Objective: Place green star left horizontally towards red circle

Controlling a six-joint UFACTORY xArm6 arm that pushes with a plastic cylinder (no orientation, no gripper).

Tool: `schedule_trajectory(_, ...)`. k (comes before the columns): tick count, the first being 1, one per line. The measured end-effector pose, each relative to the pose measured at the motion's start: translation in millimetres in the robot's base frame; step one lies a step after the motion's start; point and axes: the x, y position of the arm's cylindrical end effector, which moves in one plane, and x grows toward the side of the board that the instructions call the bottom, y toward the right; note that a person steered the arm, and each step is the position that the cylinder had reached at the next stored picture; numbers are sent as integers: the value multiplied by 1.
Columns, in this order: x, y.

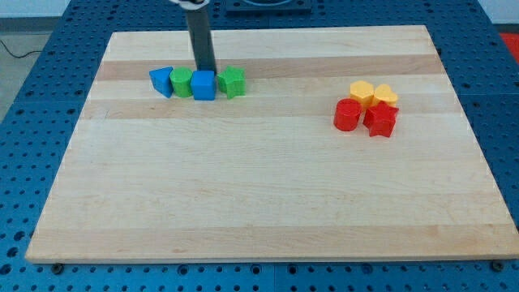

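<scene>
- The table (259,203) is a pale wooden board lying on a blue perforated base (49,49).
- My tip (206,71) comes down from the view's top as a dark rod, and its lower end sits just behind the blue cube (203,85), at or against that block's top edge.
- There is no claw on this arm, so nothing is clenched or released; the rod only touches blocks from the side.
- Four blocks form a tight row near the view's upper left: a blue triangular block (162,81), then a green round block (181,82), then the blue cube, then the green star (232,81) at the row's right end.
- The green star touches the blue cube's right side and lies just to the right of my tip.
- Well apart, toward the view's right, sits a second cluster: the red circle (346,115) at its left, a red star-like block (380,120) beside it, and behind them a yellow rounded block (362,92) and a yellow heart (386,96).
</scene>
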Motion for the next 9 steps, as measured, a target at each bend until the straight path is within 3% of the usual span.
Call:
schedule_trajectory(1, 21, -11)
schedule_trajectory(3, -24, 30)
schedule_trajectory(4, -26, 62)
schedule_trajectory(6, 45, 42)
schedule_trajectory(9, 62, 8)
